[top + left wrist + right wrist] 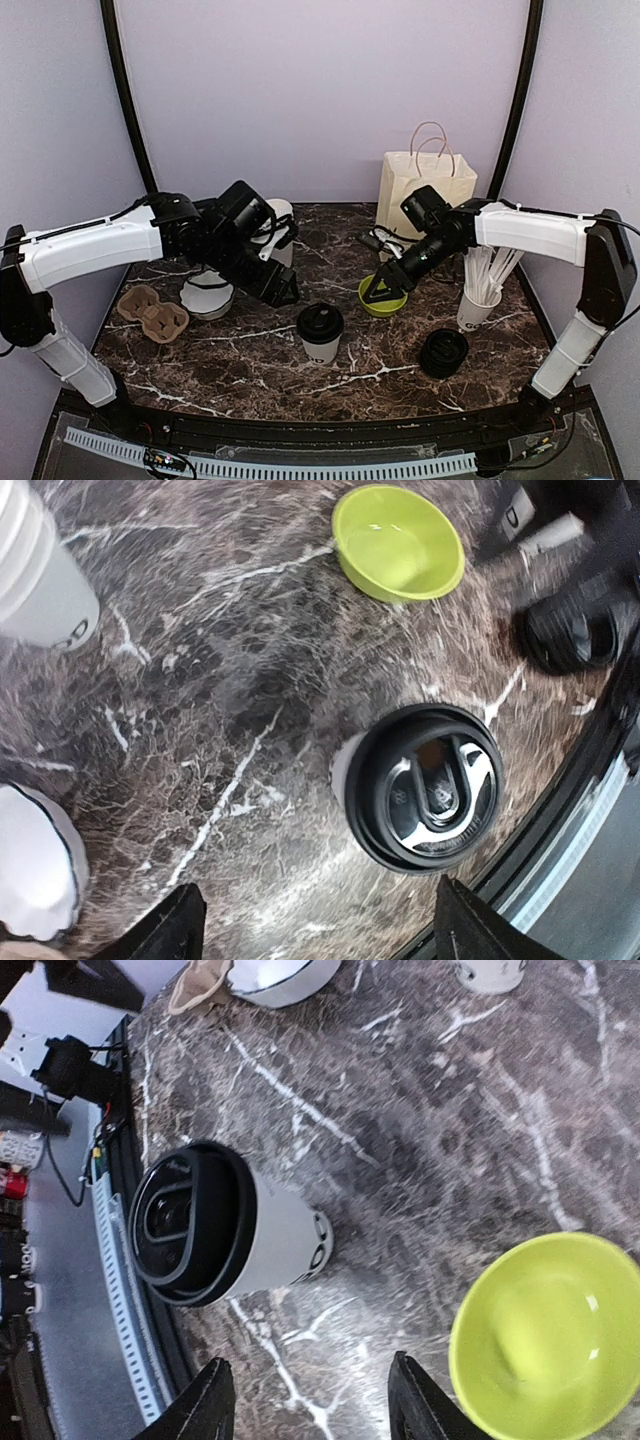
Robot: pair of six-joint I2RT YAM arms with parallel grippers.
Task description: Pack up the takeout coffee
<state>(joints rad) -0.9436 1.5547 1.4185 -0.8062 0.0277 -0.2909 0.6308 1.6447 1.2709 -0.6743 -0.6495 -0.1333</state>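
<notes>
So the takeout coffee [320, 333] is sitting upright on the tabletop [250, 360], black lid on, roughly mid-width and toward the front edge; nothing is touching it. The left end effector [285, 290] hangs just up and left of the cup, angled down at it; it's released, with its fingers [175, 930] spread wide and nothing between them. The left wrist view looks down on the lid, with only bare marble in the gap.

The right end effector [385, 290] is over the lime-green bowl [398, 542]; that one's let go too, fingers apart with nothing in its grip. In its own wrist view the cup is off to one side and the bowl to the other, with marble in between.

A stack of black lids [443, 352] sits to the right of the cup, well apart from it; a white cup full of long sticks [478, 305] is behind that, near the right edge. A paper bag [425, 190] with handles stands at the back; a cardboard cup carrier [152, 312] lies over on the left side.
</notes>
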